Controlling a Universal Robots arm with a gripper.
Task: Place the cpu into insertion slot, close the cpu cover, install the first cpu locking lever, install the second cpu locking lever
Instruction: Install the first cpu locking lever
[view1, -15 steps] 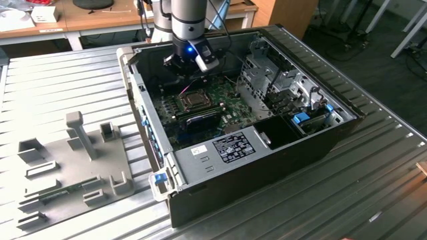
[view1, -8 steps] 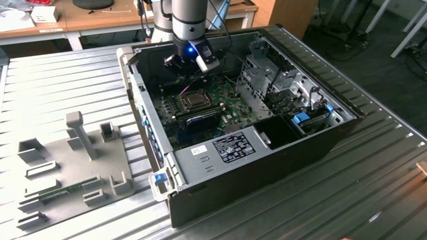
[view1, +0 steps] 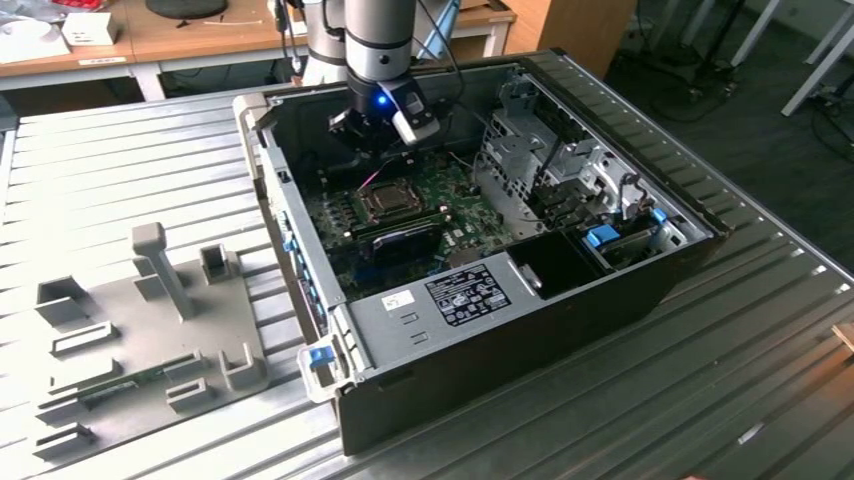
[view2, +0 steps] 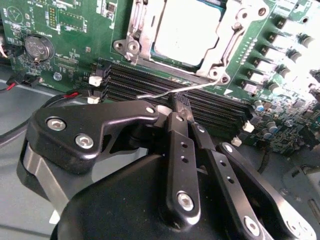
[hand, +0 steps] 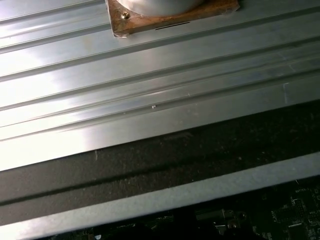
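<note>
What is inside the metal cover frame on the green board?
The cpu, its silver top showing through the cut-out of the cover. What lies beneath the cpu is covered and cannot be seen.

Green board, silver metal, black tooling

The circuit board (view2: 75, 35) is green with pale print; the cpu (view2: 187, 30) is dull silver-grey, framed by the shiny silver cpu cover (view2: 231, 35). The memory slots (view2: 150, 82) and end effector (view2: 178, 102) are black. The table (view1: 120, 180) is ribbed silver-grey, the label sticker (view1: 467, 293) white-and-black.
</note>
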